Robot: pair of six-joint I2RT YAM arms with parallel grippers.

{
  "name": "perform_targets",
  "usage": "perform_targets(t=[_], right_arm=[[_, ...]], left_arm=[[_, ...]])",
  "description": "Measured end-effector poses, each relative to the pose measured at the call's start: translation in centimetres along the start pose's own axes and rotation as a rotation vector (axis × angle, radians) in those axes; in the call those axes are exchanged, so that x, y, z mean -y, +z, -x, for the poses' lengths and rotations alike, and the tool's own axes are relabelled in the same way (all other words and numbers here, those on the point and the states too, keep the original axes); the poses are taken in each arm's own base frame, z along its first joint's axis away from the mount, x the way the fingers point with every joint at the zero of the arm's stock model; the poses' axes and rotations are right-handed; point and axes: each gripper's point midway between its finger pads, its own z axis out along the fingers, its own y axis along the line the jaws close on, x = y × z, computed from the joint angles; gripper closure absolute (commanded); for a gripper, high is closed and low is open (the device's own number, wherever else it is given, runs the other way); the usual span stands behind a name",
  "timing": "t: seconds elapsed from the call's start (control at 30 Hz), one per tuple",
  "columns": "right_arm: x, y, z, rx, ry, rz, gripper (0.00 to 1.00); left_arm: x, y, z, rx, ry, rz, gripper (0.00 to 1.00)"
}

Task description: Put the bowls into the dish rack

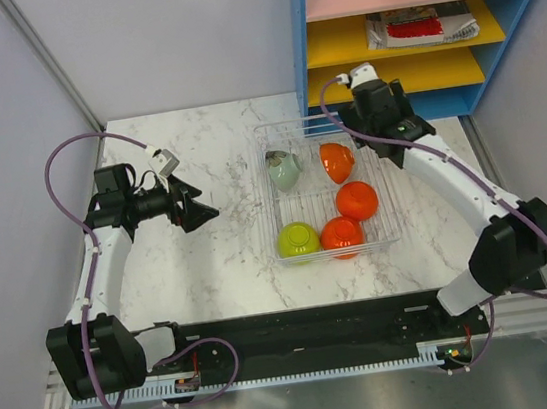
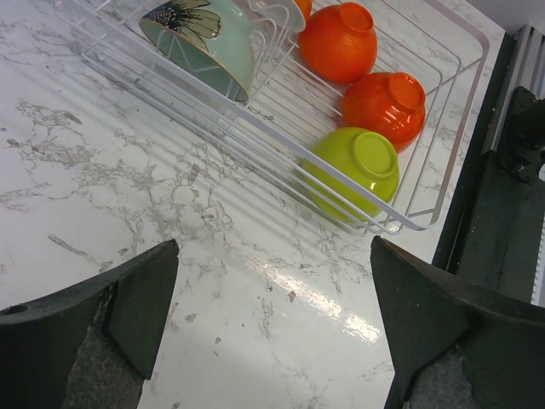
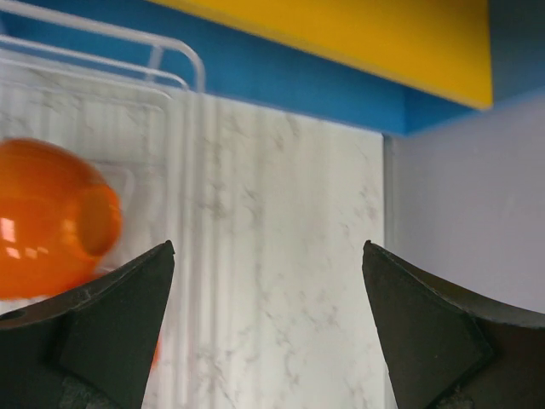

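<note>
While left gripper (image 2: 274,242) and right gripper (image 3: 268,244) are hanging wide and empty, five bowls (image 1: 298,239) are sitting in the dish rack (image 1: 266,197); the right, if dropping, is risking snagging wire, jolting the orange bowl (image 3: 51,217).

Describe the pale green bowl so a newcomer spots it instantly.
Find the wire dish rack in front of the blue shelf unit. In its far left corner lies the pale green bowl, tipped sideways. It carries a painted flower; the orange bowl beside it and the yellow-green bowl nearer are plain.
</note>
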Motion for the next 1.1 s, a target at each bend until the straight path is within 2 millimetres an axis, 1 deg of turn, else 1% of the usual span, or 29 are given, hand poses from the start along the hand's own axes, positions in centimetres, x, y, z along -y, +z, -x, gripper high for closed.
perform_targets(t=[0.07,0.1,0.17,0.23,0.3,0.43,0.53,0.63,0.83,0.93,1.1], right_arm=[[2.9,-0.2,-2.4,-0.042,-0.002,-0.047,0.02],[3.8,-0.5,-3.4,-0.057,-0.007,-0.062,0.02],[5.0,-0.9,-5.1,-0.079,-0.019,-0.077,0.02],[5.6,-1.0,-6.7,-0.103,-0.03,-0.085,0.02],[5.7,-0.7,-8.4,-0.134,-0.042,-0.082,0.02],[5.8,0.3,-12.6,-0.226,-0.049,-0.067,0.02],[6.3,1.3,-15.0,-0.284,-0.033,-0.056,0.02],[6.2,2.2,-15.9,-0.307,-0.021,-0.038,0.02],[3.5,4.0,-16.5,-0.316,-0.016,0.078,0.04],[2.5,4.6,-16.6,-0.32,-0.016,0.119,0.05],[2.0,4.9,-16.0,-0.306,-0.008,0.144,0.06]], left_arm=[[0.0,0.0,0.0,0.0,0.0,0.0,0.0],[0.0,0.0,0.0,0.0,0.0,0.0,0.0],[0.0,0.0,0.0,0.0,0.0,0.0,0.0],[0.0,0.0,0.0,0.001,0.001,0.0,0.0],[0.1,-0.1,0.1,0.002,0.005,0.002,0.0],[0.1,-0.1,0.2,0.003,0.016,0.005,0.0],[0.1,-0.1,0.1,0.002,0.015,0.006,0.0],[0.1,-0.1,-0.1,0.0,0.01,0.005,0.0],[0.1,0.0,-0.4,-0.003,0.004,0.004,0.0],[0.1,0.0,-0.5,-0.003,0.004,0.004,0.0],[0.1,0.0,-0.6,-0.004,0.003,0.003,0.0]])
